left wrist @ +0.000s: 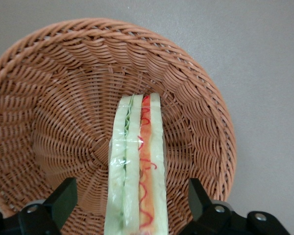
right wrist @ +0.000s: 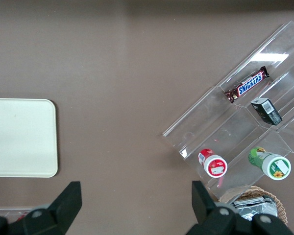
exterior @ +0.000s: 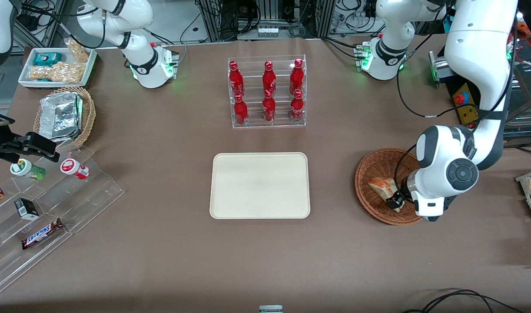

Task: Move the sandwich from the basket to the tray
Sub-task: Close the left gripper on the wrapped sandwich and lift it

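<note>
Brown table, basket (left wrist: 63,88), layered sandwich (left wrist: 137,171) between open gripper (left wrist: 132,203)

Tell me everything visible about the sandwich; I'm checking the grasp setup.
The sandwich is a wedge of pale bread slices with green and orange-red filling layers, apparently in clear wrap. It stands on edge inside the basket, resting on the woven bottom. The gripper straddles it with jaws open, not touching it.

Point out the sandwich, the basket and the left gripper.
sandwich (left wrist: 137,161), left wrist view, on its layered edge.
basket (exterior: 370,167), front view, on its woven rim.
left gripper (left wrist: 132,203), left wrist view, on its open fingertips.
</note>
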Controlling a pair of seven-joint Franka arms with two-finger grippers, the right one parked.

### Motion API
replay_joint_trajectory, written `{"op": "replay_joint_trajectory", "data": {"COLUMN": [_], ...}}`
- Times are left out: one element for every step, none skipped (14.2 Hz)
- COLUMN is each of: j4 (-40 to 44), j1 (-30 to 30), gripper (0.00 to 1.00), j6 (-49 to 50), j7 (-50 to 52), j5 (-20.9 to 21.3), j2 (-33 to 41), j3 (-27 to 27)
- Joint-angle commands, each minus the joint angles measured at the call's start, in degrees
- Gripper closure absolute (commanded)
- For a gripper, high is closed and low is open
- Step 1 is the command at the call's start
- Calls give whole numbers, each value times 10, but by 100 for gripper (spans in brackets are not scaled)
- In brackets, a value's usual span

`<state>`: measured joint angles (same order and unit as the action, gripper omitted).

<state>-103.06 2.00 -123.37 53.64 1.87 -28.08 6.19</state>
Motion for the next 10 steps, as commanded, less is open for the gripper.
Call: {"op": "replay_joint_trajectory", "data": {"j4": [-30, -45, -62, -78, -82, -81, -77, -76, -74, -66], "j1": [6, 7, 7, 7, 6, 6, 7, 7, 7, 8], "gripper": [0, 0, 0, 0, 14, 52, 77, 96, 100, 100], "j6": [-36, -55, -75, -87, -88, -85, -82, -80, -72, -60], "j7": [16, 16, 16, 16, 28, 52, 75, 85, 69, 47], "j5": [9, 9, 9, 9, 9, 9, 9, 10, 11, 10], "j2": [0, 0, -3, -3, -3, -2, -1, 3, 9, 15], "j3": [-3, -3, -3, -3, -3, -3, -2, -2, -2, -1]}}
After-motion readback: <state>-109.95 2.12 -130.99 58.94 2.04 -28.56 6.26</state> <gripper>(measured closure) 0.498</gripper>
